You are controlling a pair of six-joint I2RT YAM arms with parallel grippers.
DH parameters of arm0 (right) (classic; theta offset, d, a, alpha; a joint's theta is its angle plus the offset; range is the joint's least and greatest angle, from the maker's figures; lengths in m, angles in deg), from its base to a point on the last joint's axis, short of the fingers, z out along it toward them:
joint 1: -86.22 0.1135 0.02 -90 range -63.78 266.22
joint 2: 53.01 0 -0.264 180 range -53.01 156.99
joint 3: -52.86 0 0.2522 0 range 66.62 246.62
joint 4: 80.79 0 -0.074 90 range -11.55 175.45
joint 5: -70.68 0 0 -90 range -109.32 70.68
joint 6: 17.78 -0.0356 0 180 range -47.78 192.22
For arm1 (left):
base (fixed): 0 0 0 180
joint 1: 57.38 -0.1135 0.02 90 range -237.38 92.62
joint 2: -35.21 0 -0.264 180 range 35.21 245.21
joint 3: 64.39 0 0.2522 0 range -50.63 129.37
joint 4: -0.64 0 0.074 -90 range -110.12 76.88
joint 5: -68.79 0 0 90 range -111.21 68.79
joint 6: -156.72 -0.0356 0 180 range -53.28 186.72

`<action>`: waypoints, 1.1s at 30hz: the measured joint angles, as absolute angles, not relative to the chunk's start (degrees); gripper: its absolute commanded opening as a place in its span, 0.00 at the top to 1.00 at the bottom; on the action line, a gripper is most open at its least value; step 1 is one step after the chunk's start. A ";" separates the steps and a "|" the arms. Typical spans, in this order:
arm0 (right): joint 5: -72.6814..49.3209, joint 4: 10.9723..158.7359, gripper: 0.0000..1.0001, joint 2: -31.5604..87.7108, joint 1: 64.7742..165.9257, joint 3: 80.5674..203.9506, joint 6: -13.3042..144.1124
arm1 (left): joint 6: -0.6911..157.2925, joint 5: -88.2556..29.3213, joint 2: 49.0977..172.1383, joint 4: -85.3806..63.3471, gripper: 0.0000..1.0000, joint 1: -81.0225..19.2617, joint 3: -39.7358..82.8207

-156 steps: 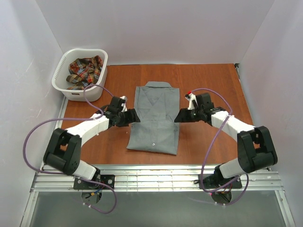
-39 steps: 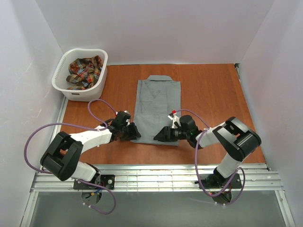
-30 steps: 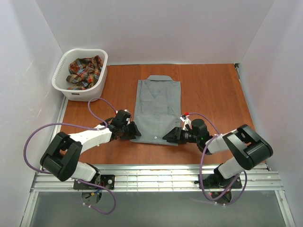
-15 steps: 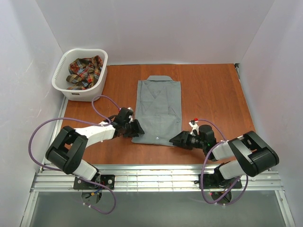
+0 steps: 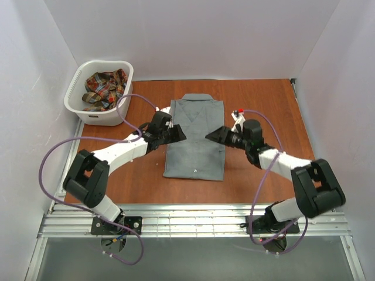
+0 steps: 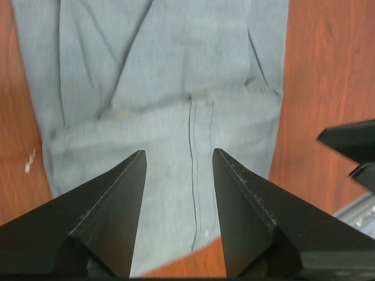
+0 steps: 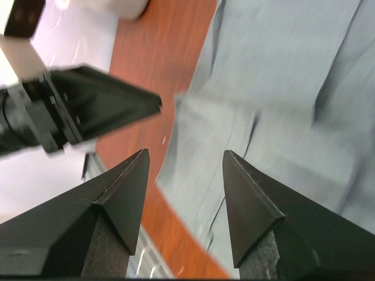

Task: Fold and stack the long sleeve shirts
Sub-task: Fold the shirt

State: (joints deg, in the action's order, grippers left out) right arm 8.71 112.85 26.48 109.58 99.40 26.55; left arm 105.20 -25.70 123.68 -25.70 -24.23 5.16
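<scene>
The grey long sleeve shirt (image 5: 195, 137) lies folded flat on the table, collar at the far end. It also shows in the left wrist view (image 6: 164, 88) and the right wrist view (image 7: 281, 82). My left gripper (image 5: 179, 133) hovers open and empty over the shirt's left edge; the wrist view (image 6: 179, 153) shows only cloth between its jaws. My right gripper (image 5: 211, 134) hovers open and empty over the shirt's right side, also open in its wrist view (image 7: 186, 152). The two grippers face each other. The plaid shirt (image 5: 104, 88) lies crumpled in the basket.
The white plastic laundry basket (image 5: 82, 111) stands at the far left corner of the brown table (image 5: 263, 99). White walls close in the left, right and far sides. A metal rail (image 5: 193, 219) runs along the near edge by the arm bases.
Both grippers have moved from the shirt's near hem corners away from the bases to above its middle. The shirt lies as it did half a second ago.
</scene>
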 measured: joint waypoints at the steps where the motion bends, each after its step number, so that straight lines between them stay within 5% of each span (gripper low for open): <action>1: 8.54 112.89 0.52 29.27 109.03 102.59 27.05 | 104.52 -25.33 126.02 -25.22 0.56 -24.23 7.11; 9: 8.10 113.22 0.53 45.58 105.77 108.19 27.77 | 103.04 -24.65 140.46 -24.85 0.57 -24.61 11.24; 16: 10.98 117.70 0.53 47.44 100.53 101.93 28.71 | 103.41 -25.06 142.74 -23.51 0.52 -24.80 13.99; 23: 8.45 104.69 0.47 39.04 98.93 101.98 40.12 | 103.69 -23.71 134.78 -27.97 0.18 -24.82 12.33; 26: 5.43 94.86 0.41 32.07 100.11 103.57 47.31 | 104.87 -22.44 126.13 -32.47 0.11 -24.96 10.47; 33: -2.83 76.52 0.37 18.32 108.11 103.51 54.37 | 109.37 -25.11 112.47 -40.71 0.14 -25.00 -1.94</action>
State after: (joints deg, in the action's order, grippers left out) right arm -2.83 76.52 18.32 108.11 103.51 54.37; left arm 109.37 -25.11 112.47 -40.71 -25.00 -1.94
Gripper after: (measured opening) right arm 0.624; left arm 0.885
